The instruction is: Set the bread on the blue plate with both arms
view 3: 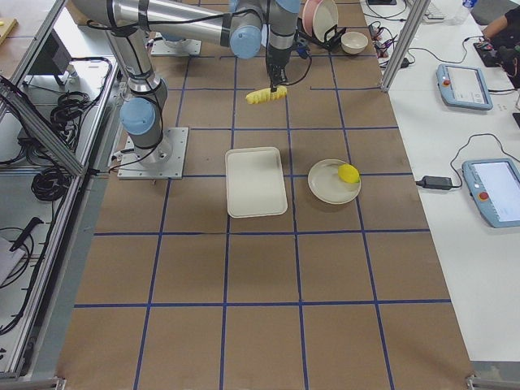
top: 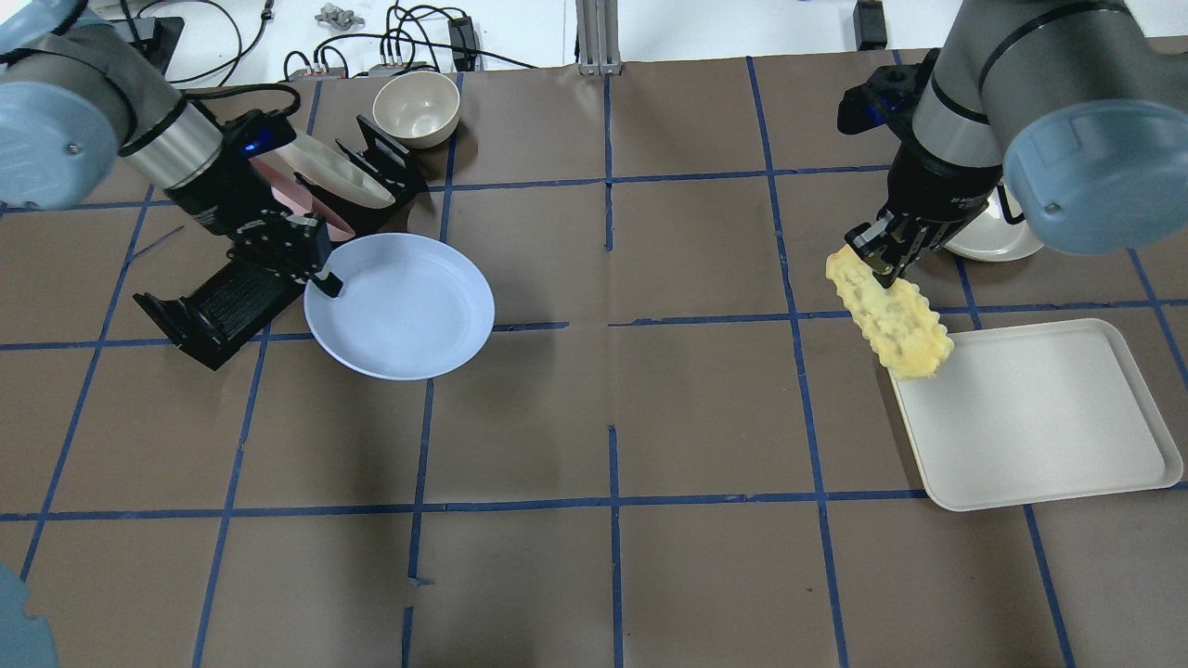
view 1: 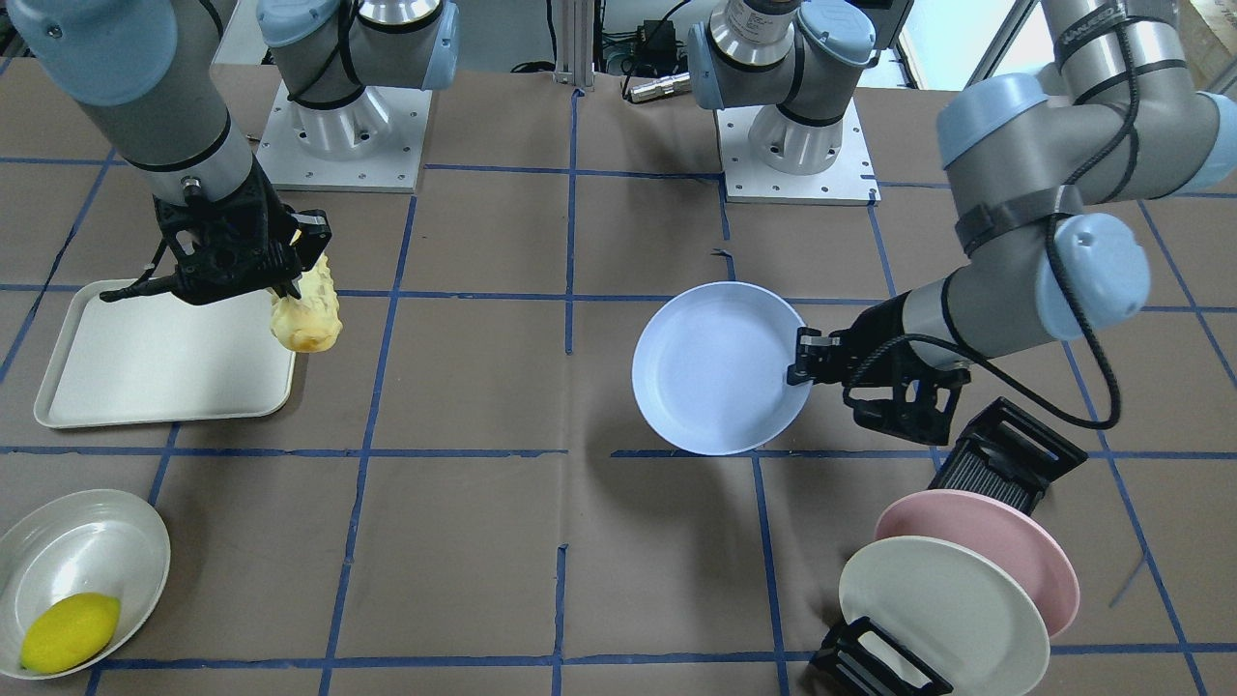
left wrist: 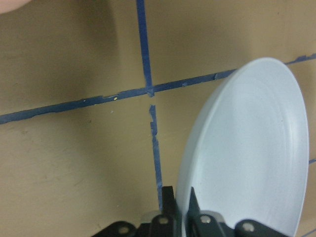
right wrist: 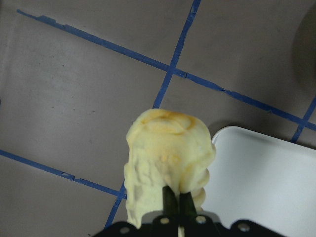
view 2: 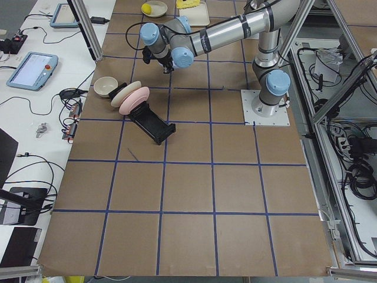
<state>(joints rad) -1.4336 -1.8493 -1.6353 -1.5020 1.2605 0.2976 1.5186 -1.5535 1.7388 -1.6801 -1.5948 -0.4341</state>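
Note:
The pale-yellow bumpy bread (top: 893, 317) hangs in my right gripper (top: 884, 262), which is shut on its upper end. It is held in the air over the far left corner of the white tray (top: 1039, 417). It also shows in the front view (view 1: 307, 314) and the right wrist view (right wrist: 168, 158). My left gripper (top: 320, 276) is shut on the rim of the blue plate (top: 404, 306), which it holds tilted above the table. The plate also shows in the front view (view 1: 715, 372) and the left wrist view (left wrist: 247, 158).
A black plate rack (top: 232, 297) with a pink plate (view 1: 995, 541) and an off-white plate (view 1: 942, 609) stands behind the left gripper. A small bowl (top: 416, 109) sits at the back. A round off-white plate (view 1: 72, 570) holds a lemon (view 1: 70, 633).

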